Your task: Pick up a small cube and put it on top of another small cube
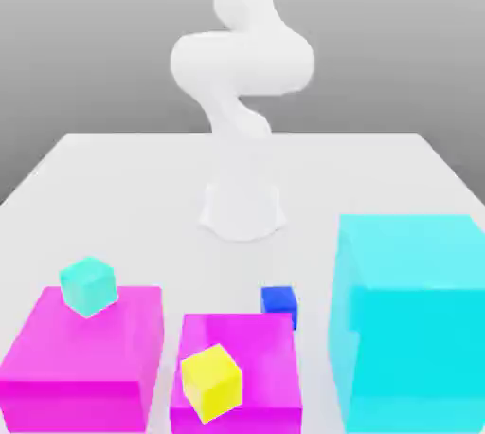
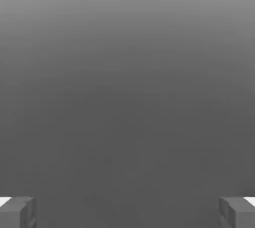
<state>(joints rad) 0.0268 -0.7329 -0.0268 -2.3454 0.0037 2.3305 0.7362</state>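
Nearest, at 6 o'clock in ext. view, yellow cube (image 1: 212, 383) sits on a magenta block (image 1: 242, 352); another magenta block (image 1: 85, 356) at approx. 7 w/ teal cube (image 1: 89, 286) on top, big cyan block (image 1: 412, 328) at 4-5. Dark blue cube (image 1: 278, 305) lies just behind the middle block, betw. 5 & 6. Farther back, arm (image 1: 242, 63) stands at 12; gripper (image 2: 127, 214) jaws wide apart, nothing betw. them.
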